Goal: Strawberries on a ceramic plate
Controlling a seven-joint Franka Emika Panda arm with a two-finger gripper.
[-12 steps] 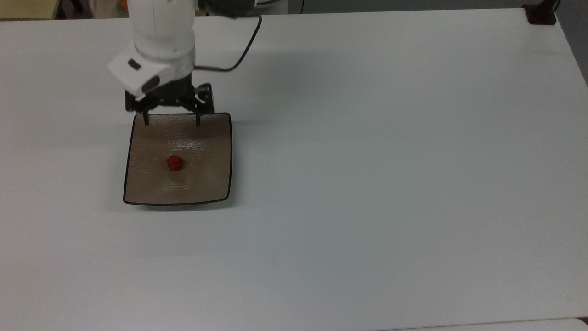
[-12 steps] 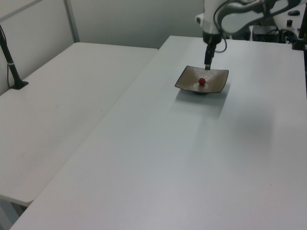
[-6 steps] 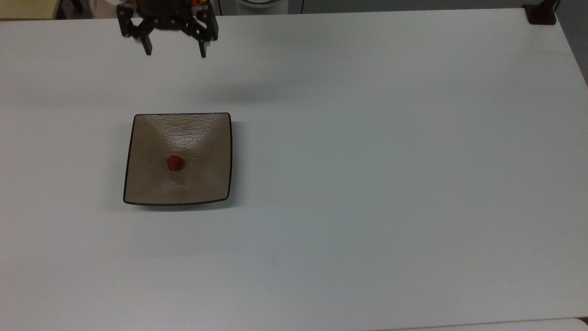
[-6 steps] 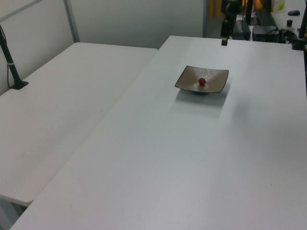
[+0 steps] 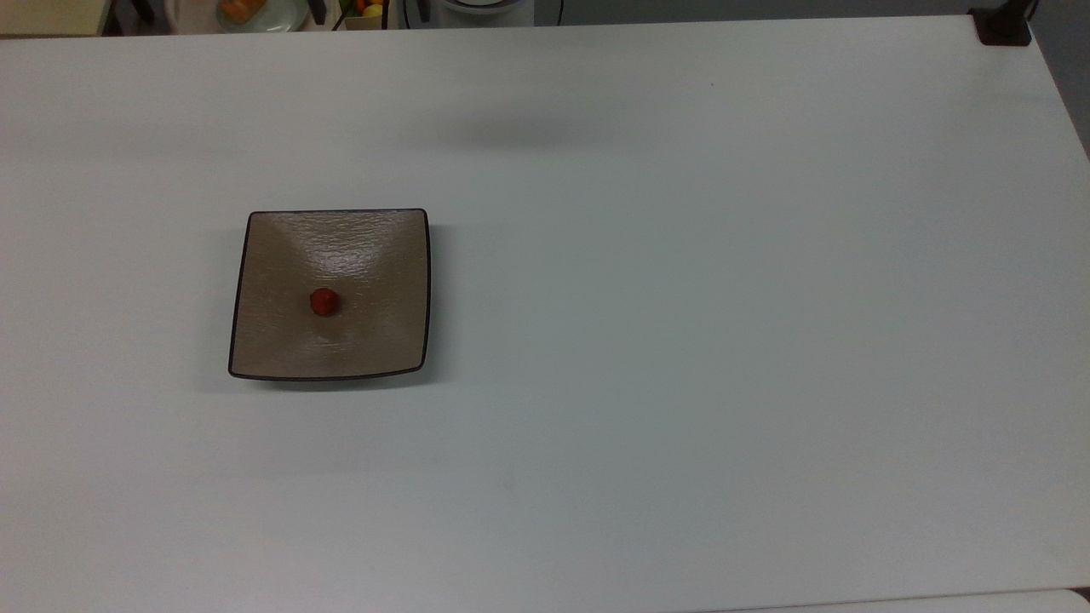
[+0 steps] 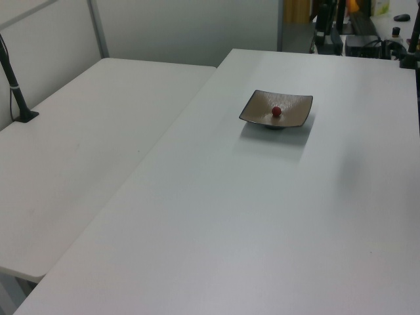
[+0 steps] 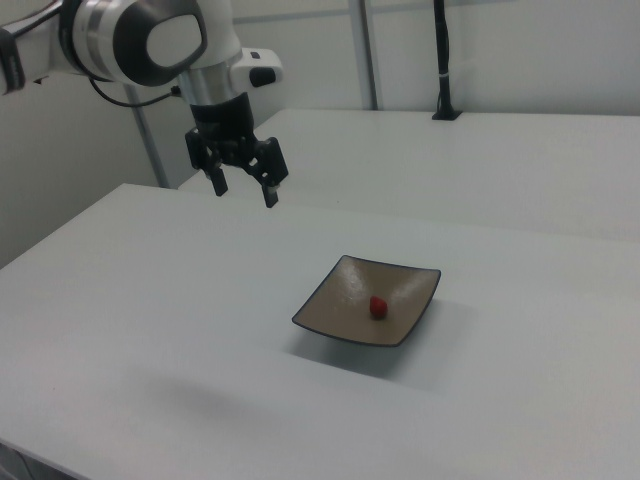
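A small dark-red strawberry point(image 5: 324, 301) point(image 6: 276, 111) point(image 7: 378, 306) lies near the middle of the square tan-brown ceramic plate point(image 5: 272, 340) point(image 6: 256, 108) point(image 7: 330, 305) on the white table. In the right view my gripper point(image 7: 244, 190) hangs high above the table, up and to the right view's left of the plate, well apart from it. Its two black fingers are spread open with nothing between them.
The white table point(image 5: 681, 298) spreads wide around the plate. A second white table point(image 6: 85, 151) adjoins it at the left view's left. A black post point(image 6: 16, 92) stands on that table, and clutter point(image 5: 247, 10) lies beyond the top view's upper edge.
My gripper has drawn away from the plate's far edge, rising and leaving the top view. The strawberry and the plate have stayed put.
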